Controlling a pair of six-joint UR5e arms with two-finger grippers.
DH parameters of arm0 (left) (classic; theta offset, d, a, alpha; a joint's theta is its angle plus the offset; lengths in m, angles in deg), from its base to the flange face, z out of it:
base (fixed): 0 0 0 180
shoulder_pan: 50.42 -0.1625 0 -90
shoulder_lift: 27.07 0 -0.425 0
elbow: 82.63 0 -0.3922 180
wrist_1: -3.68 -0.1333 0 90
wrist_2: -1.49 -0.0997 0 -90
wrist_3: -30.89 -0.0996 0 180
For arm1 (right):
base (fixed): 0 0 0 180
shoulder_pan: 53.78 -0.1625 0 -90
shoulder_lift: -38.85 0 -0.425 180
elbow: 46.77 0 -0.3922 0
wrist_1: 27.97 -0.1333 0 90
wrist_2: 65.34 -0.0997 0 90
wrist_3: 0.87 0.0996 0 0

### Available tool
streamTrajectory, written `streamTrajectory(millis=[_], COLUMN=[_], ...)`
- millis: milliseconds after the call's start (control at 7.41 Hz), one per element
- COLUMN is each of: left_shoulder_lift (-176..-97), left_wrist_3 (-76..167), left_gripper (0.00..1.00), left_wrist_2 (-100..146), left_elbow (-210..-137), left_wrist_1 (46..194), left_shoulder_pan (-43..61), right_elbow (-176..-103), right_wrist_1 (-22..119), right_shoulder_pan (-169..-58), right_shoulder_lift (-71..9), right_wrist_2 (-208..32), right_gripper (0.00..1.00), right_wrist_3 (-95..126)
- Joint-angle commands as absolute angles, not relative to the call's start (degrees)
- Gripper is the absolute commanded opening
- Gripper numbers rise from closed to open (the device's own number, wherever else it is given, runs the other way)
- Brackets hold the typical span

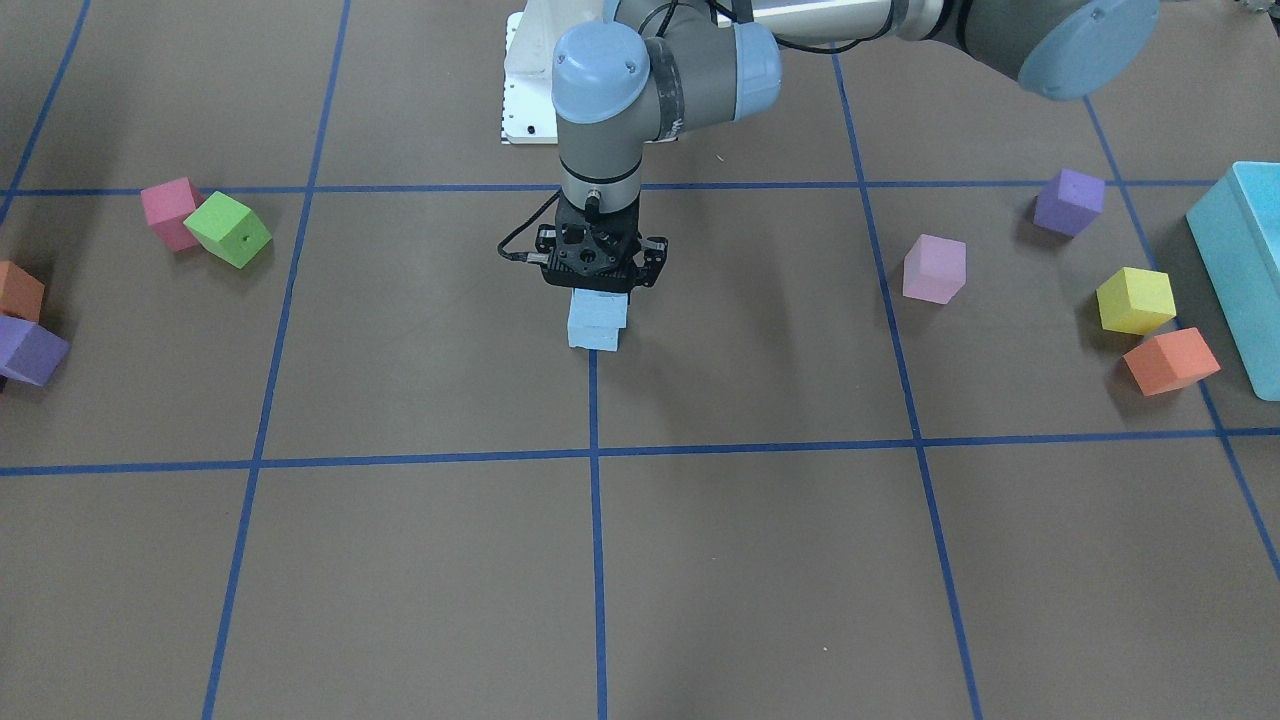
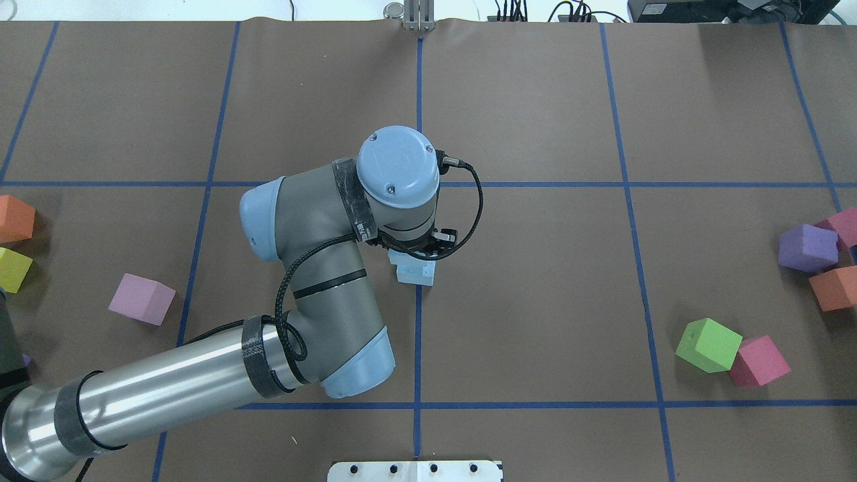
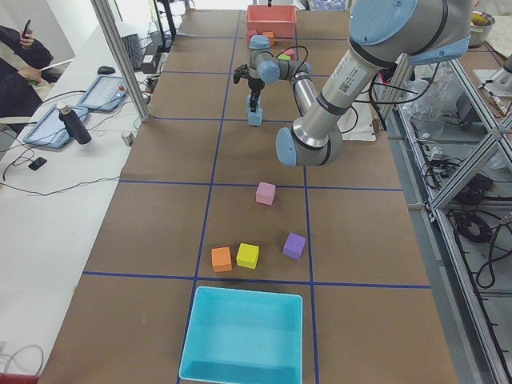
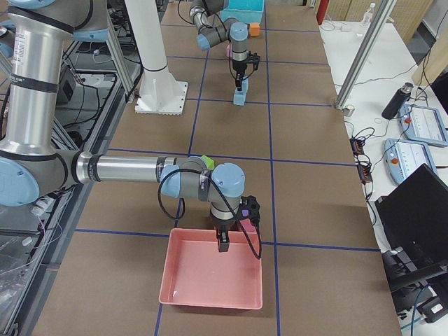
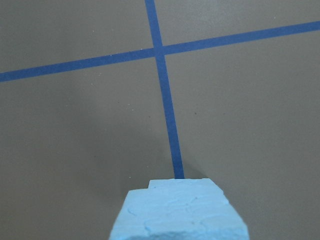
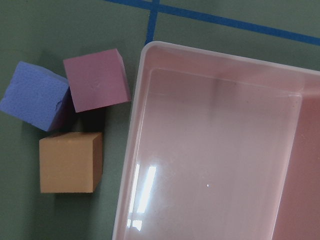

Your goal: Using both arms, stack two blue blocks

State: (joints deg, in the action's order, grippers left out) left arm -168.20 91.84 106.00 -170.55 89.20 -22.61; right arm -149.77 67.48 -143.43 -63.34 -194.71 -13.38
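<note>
Two pale blue blocks stand stacked at the table's centre on a blue tape line, the upper block [image 1: 600, 308] slightly offset on the lower block [image 1: 592, 338]. The stack also shows in the overhead view [image 2: 415, 273] and at the bottom of the left wrist view [image 5: 180, 212]. My left gripper [image 1: 598, 294] points straight down over the upper block and appears shut on it; its fingertips are hidden. My right gripper [image 4: 222, 245] hangs over the pink tray [image 4: 210, 297] at the table's far end. I cannot tell whether it is open or shut.
A green cube [image 1: 228, 230] and a pink cube [image 1: 168, 212] lie to one side. Lilac [image 1: 934, 268], purple [image 1: 1068, 200], yellow [image 1: 1135, 300] and orange [image 1: 1170, 360] cubes lie near the turquoise box [image 1: 1245, 270]. Purple [image 6: 32, 95], magenta [image 6: 95, 80] and orange [image 6: 70, 162] cubes sit beside the tray.
</note>
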Motion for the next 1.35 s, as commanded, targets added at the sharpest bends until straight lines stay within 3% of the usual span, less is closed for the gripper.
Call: streamTrajectory(millis=[0, 540, 1080, 1215], left_shoulder_lift=[-168.1, -168.7, -169.1, -169.0], left_wrist_3=[92.0, 92.0, 91.7, 91.3], left_gripper=[0.06, 0.16, 0.7, 0.88], left_wrist_2=[105.9, 105.8, 105.8, 105.7], left_elbow=[-170.3, -169.4, -169.4, -169.0], left_wrist_1=[89.2, 89.2, 89.3, 89.7], left_shoulder_pan=[-23.5, -23.7, -24.0, -24.0], right_elbow=[-149.8, -149.7, -149.7, -149.8], right_wrist_1=[67.5, 67.5, 67.5, 67.5], right_shoulder_pan=[-143.4, -143.4, -143.4, -143.4], right_shoulder_lift=[-63.4, -63.4, -63.4, -63.4], right_wrist_2=[-194.7, -194.7, -194.8, -194.7], right_gripper=[1.0, 1.0, 1.0, 1.0], right_wrist_3=[-13.3, -13.3, -13.3, -13.3])
